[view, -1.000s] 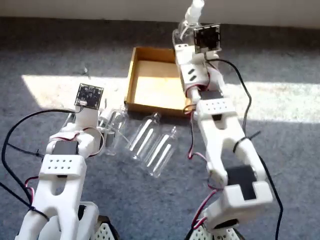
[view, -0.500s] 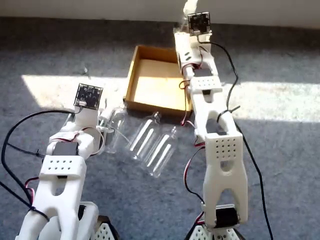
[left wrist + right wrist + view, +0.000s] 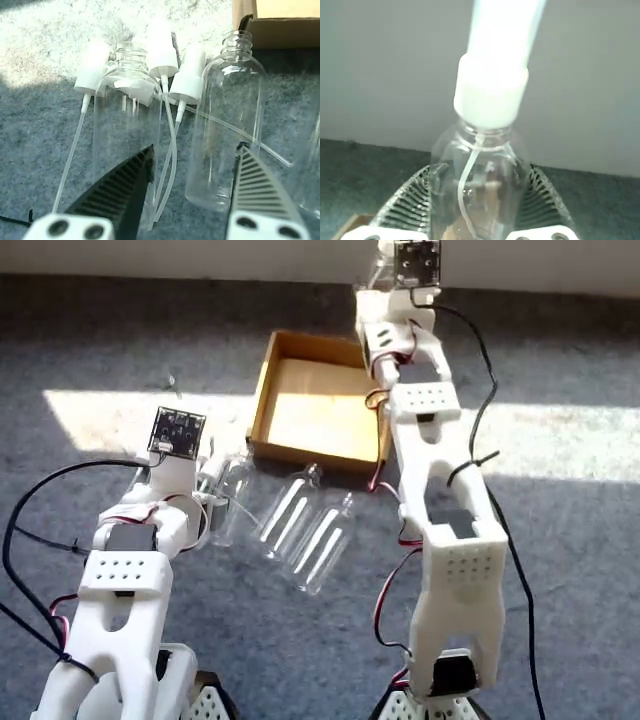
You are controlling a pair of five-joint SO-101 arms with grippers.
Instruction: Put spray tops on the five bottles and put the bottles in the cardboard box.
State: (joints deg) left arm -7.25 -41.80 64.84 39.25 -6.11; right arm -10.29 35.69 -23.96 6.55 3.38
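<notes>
My R gripper (image 3: 477,202) is clamped on the belly of the held bottle (image 3: 480,165), with a ribbed finger on each side. Its white spray top (image 3: 492,92) is already on & the dip tube hangs inside. In the high view that arm is stretched out long, holding the bottle up past the far wall of the cardboard box (image 3: 262,400).

The step in hand, as I judge it, is to box this one. To do it well:
- I'd pull back till the bottle is over the box floor, not over a wall.
- I'd go low before letting go. The plastic is prob. slick & top-heavy w/ the sprayer, so it's likely to bounce or roll.
- I'd lay it along one side so there's room for the rest.
- I'd keep the squeeze steady, since the thin wall may flex & slip.

My L gripper (image 3: 195,150) has its jaws apart & holds nothing. It's poised over the pile on the carpet (image 3: 560,570), w/ uncapped bottles & tops just ahead of the fingers.

Counts:
- **Bottles:** I can make out 5, i.e. the held one plus 4 lying uncapped near the box: bottle A (image 3: 232,490), bottle B (image 3: 290,508), bottle C & bottle D.
- **Spray tops:** 1 is fitted. 3 are loose for sure, all beside bottle A's neck: top 1 (image 3: 92,72), top 2 (image 3: 162,52) & top 3 (image 3: 189,82). A whitish bit seen through bottle A may be a 4th; can't tell.
- **Boxes:** 1.
- **Arms:** 2.
</notes>
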